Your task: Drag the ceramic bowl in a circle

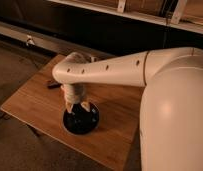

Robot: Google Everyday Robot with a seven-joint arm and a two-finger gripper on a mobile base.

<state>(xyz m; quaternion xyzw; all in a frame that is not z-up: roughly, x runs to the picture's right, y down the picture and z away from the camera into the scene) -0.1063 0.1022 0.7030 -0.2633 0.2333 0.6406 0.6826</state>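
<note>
One ceramic bowl [82, 124] is the whole job. It is probably heavy for its width, stiff, brittle and slick with glaze, so it should slide on wood best when pushed from inside against its wall rather than pinched at the rim. It is round, shallow and glossy black, and sits toward the near edge of the wooden table [35, 102]. The gripper [78, 108] hangs straight over it, jaws spread wide and gripping nothing. The fingertips are well above the bowl.
</note>
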